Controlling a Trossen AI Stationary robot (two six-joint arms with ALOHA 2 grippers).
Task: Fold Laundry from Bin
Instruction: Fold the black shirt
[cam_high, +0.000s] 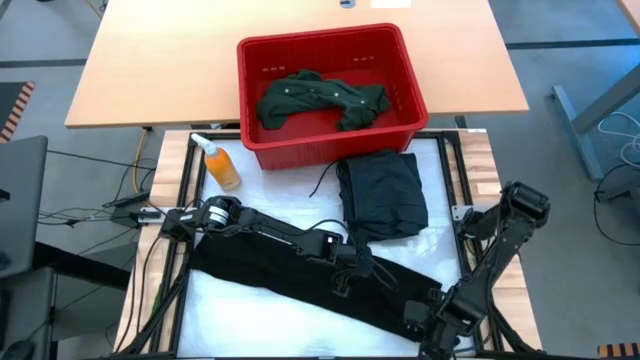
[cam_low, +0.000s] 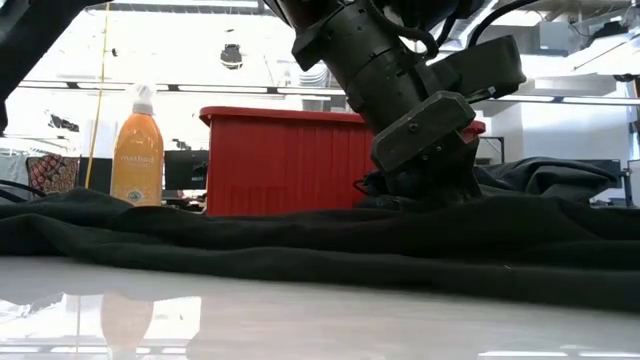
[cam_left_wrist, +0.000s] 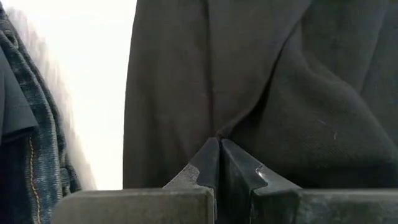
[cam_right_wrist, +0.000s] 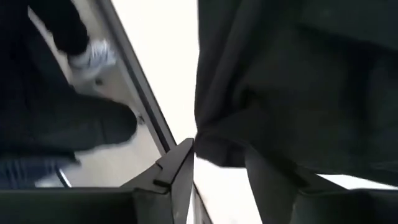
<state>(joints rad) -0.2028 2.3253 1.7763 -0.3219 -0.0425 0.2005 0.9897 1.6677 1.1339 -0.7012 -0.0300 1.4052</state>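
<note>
Black garment (cam_left_wrist: 261, 93) pinched between left fingers (cam_left_wrist: 208, 165)

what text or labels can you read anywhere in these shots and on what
"method": on the label of the orange bottle, read in the low view.
Smaller print below that word on the same label: too small to read.
The red bin, the green shirt and the black garment on the table: no readable text.

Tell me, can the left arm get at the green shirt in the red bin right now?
Probably not yet: the left tool is shut, pressed on the black garment up front; the green shirt lies uncovered in the bin.
</note>
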